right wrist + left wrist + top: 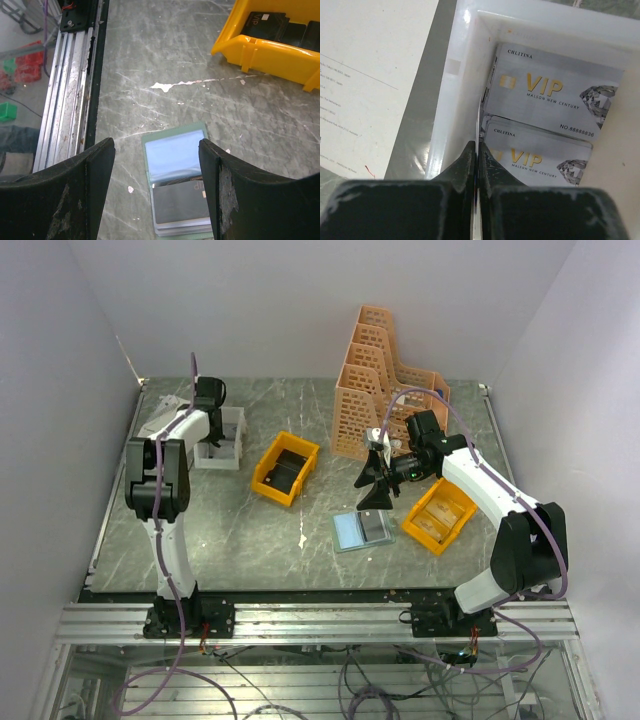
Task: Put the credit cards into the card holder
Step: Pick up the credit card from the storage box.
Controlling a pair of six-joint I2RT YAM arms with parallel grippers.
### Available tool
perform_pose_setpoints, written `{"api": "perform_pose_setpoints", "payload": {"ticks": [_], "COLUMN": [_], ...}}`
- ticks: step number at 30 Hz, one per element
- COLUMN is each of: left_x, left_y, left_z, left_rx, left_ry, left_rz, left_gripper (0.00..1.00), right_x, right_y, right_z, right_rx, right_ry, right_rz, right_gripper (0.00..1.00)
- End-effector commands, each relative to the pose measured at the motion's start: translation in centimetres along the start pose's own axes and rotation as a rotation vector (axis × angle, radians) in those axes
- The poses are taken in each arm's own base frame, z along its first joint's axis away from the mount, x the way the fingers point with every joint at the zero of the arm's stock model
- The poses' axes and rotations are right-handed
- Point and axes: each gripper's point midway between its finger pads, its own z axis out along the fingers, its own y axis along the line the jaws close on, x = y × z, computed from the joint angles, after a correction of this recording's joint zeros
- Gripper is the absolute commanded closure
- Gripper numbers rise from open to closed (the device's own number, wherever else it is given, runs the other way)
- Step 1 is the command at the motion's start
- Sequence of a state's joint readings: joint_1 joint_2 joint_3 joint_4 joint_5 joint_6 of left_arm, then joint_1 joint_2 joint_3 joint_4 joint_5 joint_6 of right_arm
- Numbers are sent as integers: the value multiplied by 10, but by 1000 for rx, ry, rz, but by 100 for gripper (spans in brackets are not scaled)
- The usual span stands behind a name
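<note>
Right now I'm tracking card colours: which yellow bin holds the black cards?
The left yellow bin, mid-table, left of the open card holder; the right yellow bin holds tan cards.

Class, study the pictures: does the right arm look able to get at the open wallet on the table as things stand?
Probably yes: the right gripper hangs open over the wallet, with nothing between them.
</note>
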State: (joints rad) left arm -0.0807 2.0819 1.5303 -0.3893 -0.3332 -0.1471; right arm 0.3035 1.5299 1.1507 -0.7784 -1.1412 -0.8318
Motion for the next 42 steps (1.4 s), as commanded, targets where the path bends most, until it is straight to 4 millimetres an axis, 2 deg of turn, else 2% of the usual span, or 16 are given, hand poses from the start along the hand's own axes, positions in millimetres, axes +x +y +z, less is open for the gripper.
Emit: {"api": "perform_pose_setpoints", "payload": {"ticks": [1,4,7,14,18,22,26,32,37,42], "left_x": [-11,-35,-48,-56,-64,-57,-54,-55,-47,-43], "left_y": [0,2,0,0,0,-13,-22,-21,-21,-21], "left_z": [-8,-26,-37,-41,-36,-30,-32,-34,-30,-28], "left_rx": [35,59,106,266,464,673,770,800,810,814], "left_ry": [-4,-76,-91,-98,-124,-108,-107,-91,-62,-49], "left_rz": [-16,-46,-74,-244,-415,-518,-542,-547,-568,-583], "left_gripper": [93,93,93,93,93,93,93,93,92,86], "right_x": [-7,-7,-7,-7,-6,-6,-5,-5,-6,-6], "right_y": [0,1,1,1,1,0,0,0,1,0], "right_z": [-2,-2,-2,-3,-2,-2,-2,-2,-2,-2], "right_rx": [-8,-8,-8,-8,-10,-7,-8,-10,-9,-8], "right_ry": [-19,-19,-20,-19,-17,-14,-14,-14,-14,-15], "right_rz": [-23,-19,-22,-25,-22,-23,-20,-21,-24,-24], "right_gripper": [32,32,32,32,32,32,32,32,32,32]}}
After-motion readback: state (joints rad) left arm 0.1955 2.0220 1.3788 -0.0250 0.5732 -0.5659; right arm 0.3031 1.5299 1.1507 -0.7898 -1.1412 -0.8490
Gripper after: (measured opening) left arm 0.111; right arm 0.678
